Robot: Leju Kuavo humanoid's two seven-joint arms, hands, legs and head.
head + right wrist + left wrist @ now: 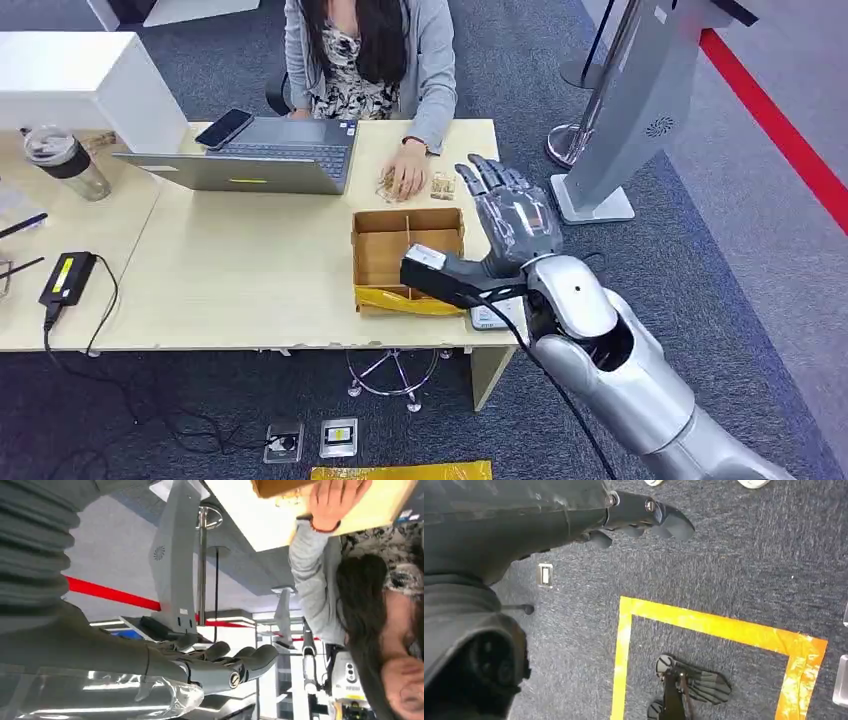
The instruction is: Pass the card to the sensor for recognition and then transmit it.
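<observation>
Right hand up over the desk corner, card not made out.

My right hand [510,215] hangs flat above the desk [250,280], fingers stretched and apart, nothing held. It is just beside the cardboard box [405,245], near the grey sensor stand [640,110]. A person's hand [403,180] rests on the desk behind the box. My left hand [639,517] hangs over carpet, fingers open, seemingly holding nothing.

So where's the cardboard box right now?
Head view: the cardboard box sits on the desk's right half, just left of the right robot hand, below the person's hand.
</observation>
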